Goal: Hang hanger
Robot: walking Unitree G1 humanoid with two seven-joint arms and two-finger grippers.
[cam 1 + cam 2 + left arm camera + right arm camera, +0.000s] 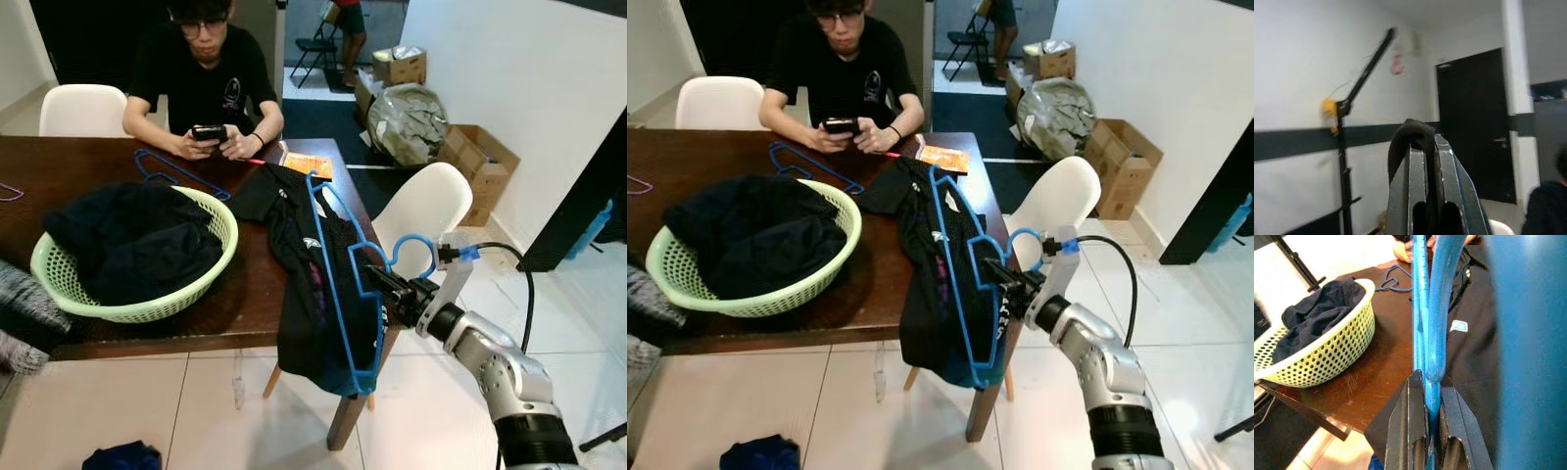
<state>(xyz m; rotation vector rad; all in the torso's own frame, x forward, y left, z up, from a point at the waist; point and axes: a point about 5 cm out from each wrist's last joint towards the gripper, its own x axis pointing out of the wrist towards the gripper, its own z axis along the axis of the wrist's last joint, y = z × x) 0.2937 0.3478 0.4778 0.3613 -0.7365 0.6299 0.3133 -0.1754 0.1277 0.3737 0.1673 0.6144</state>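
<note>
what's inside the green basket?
The green basket on the table holds a heap of dark clothes rising above its rim. Anything beneath that heap, and the basket's bottom, is covered.

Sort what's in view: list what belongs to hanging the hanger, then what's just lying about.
Job:
right gripper, shut on the blue hanger
black garment beneath that hanger

Lying about:
green basket of dark clothes
second blue hanger on the table
white chair
cardboard boxes

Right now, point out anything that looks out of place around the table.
A dark garment lies crumpled on the floor below the table, away from the green basket. The right gripper grips the blue hanger, and the black garment beneath it droops over the table's edge.
</note>
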